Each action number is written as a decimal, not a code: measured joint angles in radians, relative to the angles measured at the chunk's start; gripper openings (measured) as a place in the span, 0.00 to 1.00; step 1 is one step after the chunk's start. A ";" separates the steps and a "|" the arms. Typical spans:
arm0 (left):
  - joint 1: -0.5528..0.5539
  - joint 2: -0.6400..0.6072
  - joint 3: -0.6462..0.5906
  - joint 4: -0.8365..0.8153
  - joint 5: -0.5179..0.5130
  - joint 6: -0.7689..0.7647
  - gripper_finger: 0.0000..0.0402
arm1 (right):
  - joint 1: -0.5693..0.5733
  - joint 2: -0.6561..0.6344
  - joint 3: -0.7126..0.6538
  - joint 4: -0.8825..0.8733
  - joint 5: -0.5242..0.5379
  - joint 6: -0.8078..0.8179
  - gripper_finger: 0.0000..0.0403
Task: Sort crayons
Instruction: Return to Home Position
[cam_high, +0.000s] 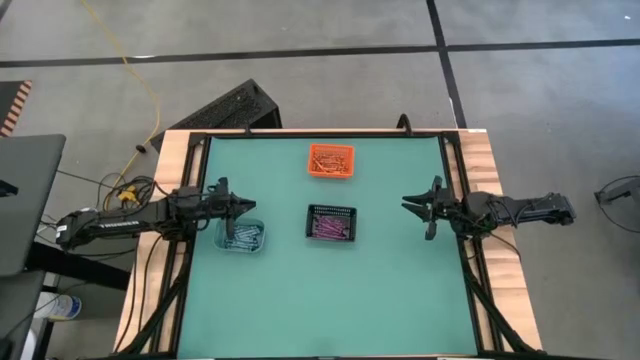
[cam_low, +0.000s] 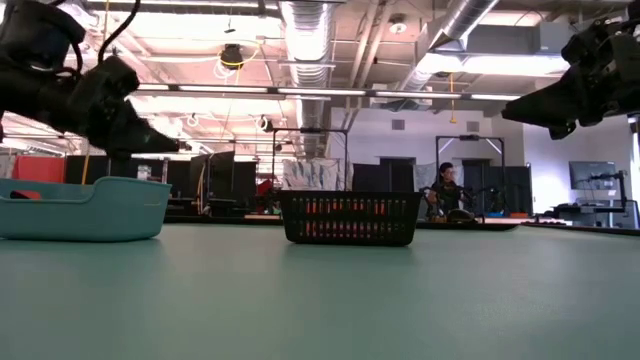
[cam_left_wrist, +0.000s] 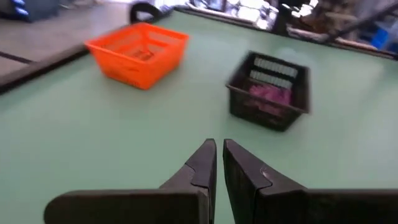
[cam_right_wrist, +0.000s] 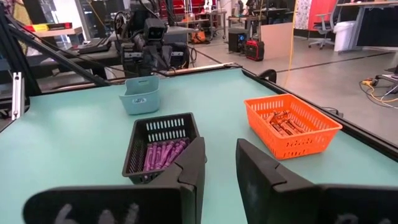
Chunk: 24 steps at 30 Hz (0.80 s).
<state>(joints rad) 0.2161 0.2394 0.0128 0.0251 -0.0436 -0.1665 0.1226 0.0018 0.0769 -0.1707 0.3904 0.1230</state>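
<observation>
Left tool, almost closed and empty, hangs by the teal bin. Right tool, partly open, empty, hovers right of the purple crayons.

High view: overhead, looking straight down on the whole table. Low view: at tabletop height, level across the surface toward the room beyond. Left wrist view: past the left gripper, close above the table, toward the black bin and orange bin. Right wrist view: past the right gripper, facing both bins from the opposite side. All four views share the black bin.
</observation>
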 joint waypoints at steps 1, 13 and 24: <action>0.000 0.000 0.000 0.011 -0.022 0.002 0.04 | 0.000 0.000 0.000 0.000 0.000 0.000 0.23; 0.001 0.000 0.000 0.236 -0.371 -0.080 0.04 | 0.000 0.000 -0.001 0.000 0.000 0.000 0.23; 0.001 0.000 0.000 0.203 -0.364 -0.081 0.04 | 0.000 0.000 -0.001 0.000 0.000 0.000 0.23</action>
<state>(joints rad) 0.2169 0.2394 0.0132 0.2281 -0.4072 -0.2470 0.1226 0.0017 0.0757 -0.1711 0.3908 0.1230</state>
